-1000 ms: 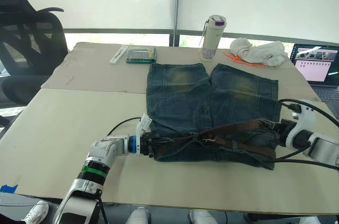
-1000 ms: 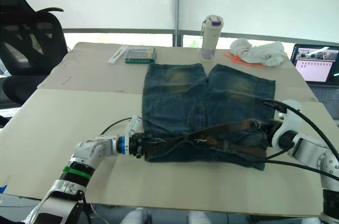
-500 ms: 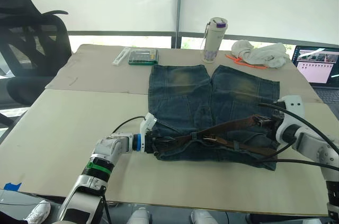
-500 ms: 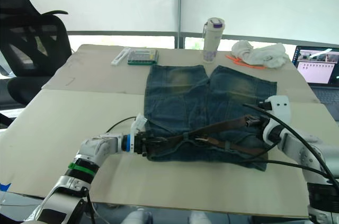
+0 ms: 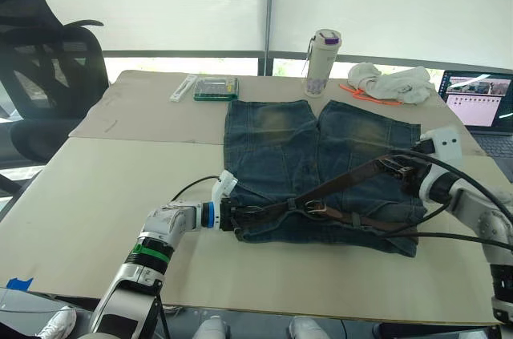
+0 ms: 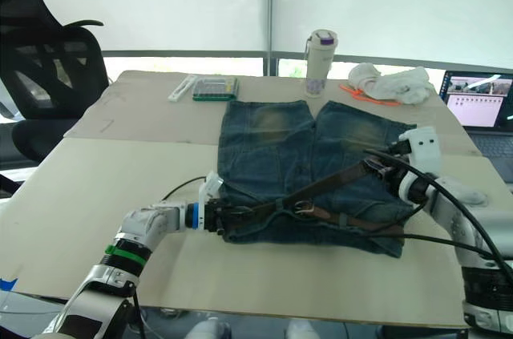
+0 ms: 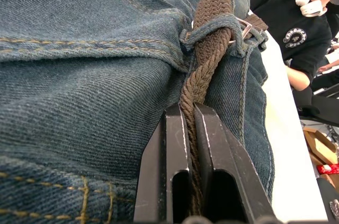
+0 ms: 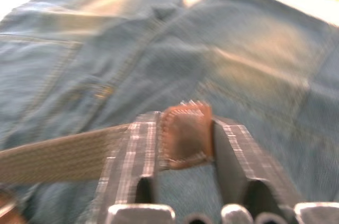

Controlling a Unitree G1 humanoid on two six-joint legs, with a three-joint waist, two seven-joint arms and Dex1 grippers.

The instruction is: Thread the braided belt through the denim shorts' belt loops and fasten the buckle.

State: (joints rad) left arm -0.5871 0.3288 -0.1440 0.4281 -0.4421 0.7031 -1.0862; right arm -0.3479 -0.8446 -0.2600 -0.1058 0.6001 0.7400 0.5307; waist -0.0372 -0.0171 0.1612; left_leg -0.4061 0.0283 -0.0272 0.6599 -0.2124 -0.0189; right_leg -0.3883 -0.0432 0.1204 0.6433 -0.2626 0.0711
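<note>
Denim shorts (image 5: pixel 321 163) spread flat on the worktop (image 5: pixel 96 195), waistband toward the near edge, with the braided belt (image 5: pixel 345 187) running across it and the buckle (image 5: pixel 314 207) sitting around the middle. Left hand (image 7: pixel 192 128) clamped tight on the belt right below a belt loop (image 7: pixel 214 27) at the waistband's left end. Right hand (image 8: pixel 185 134) opening around the belt's leather tip, lifted off the right leg so the strap slants up from the buckle.
</note>
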